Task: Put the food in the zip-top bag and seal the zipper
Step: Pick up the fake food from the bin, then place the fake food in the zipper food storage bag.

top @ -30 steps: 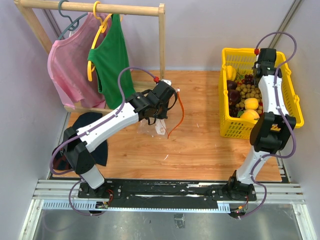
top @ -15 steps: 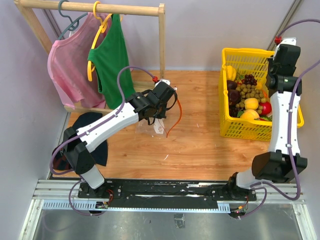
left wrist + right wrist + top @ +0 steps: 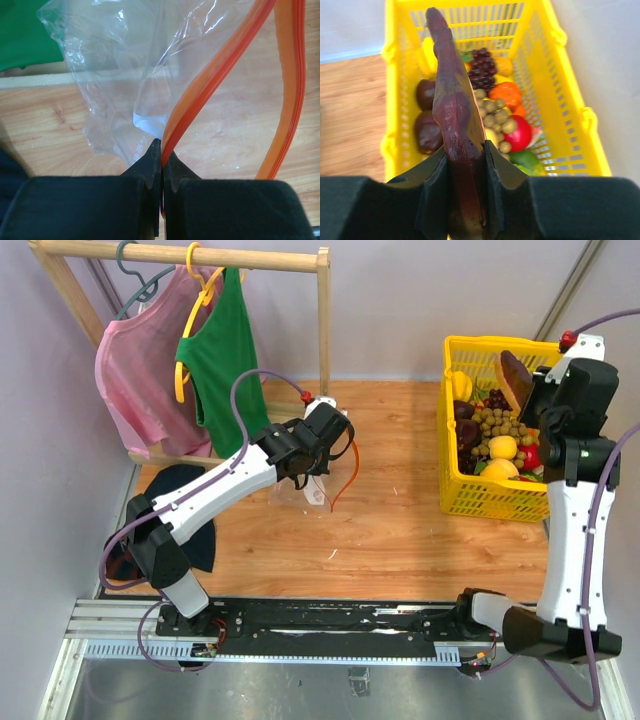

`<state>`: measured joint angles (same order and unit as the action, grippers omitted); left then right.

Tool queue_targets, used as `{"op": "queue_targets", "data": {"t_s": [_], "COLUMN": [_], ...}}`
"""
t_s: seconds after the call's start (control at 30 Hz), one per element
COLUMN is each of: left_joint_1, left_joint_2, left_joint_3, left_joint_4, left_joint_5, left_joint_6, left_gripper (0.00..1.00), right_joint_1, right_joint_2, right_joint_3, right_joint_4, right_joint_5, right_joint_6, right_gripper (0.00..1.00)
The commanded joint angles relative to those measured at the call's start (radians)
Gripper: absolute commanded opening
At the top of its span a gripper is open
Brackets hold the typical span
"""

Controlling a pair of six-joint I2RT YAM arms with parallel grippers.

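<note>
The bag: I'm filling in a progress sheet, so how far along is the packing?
Done: left gripper shut on the zipper, bag mouth open. In hand: right gripper holds a long dark-red piece over the basket. Remaining: bag looks empty, other fruit sits in the basket, zipper unsealed.

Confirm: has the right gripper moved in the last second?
Yes. In the top view the right gripper has risen and turned, staying over the right part of the yellow basket, gripping a dark maroon food item.
</note>
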<state>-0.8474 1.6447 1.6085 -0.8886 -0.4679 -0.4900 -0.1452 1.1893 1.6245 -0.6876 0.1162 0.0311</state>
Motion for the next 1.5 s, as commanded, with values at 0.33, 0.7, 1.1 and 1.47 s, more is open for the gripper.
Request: {"op": "queue_targets", "data": {"t_s": [0.33,0.7,1.1,1.47], "left_joint_1": [0.004,0.004,0.004,-0.001], "left_joint_2": [0.013,0.062,0.075,0.027], "left_joint_3": [0.049,0.085,0.089,0.027], "left_joint_4": [-0.042,-0.063,-0.072,-0.031], "left_joint_5": [-0.111,-0.145,-0.155,-0.142], "left_joint_6": [-0.069,-0.125,-0.158,-0.174], "left_gripper": [0.00,0.00,0.00,0.00], "right_joint_1": [0.154,0.253,0.404,0.503], "right_joint_2": [-0.240,-0.317,-0.264,-0.237], "right_joint_3": [-0.195,-0.329,-0.408,-0.548], "right_joint_4": [-0.049,-0.035,-0.024,0.172], "right_joint_5": [-0.421,-0.695,-0.674,-0.585], "right_joint_6": [0.317,0.402,0.477,0.631], "right_gripper": [0.01,0.01,0.01,0.01]}}
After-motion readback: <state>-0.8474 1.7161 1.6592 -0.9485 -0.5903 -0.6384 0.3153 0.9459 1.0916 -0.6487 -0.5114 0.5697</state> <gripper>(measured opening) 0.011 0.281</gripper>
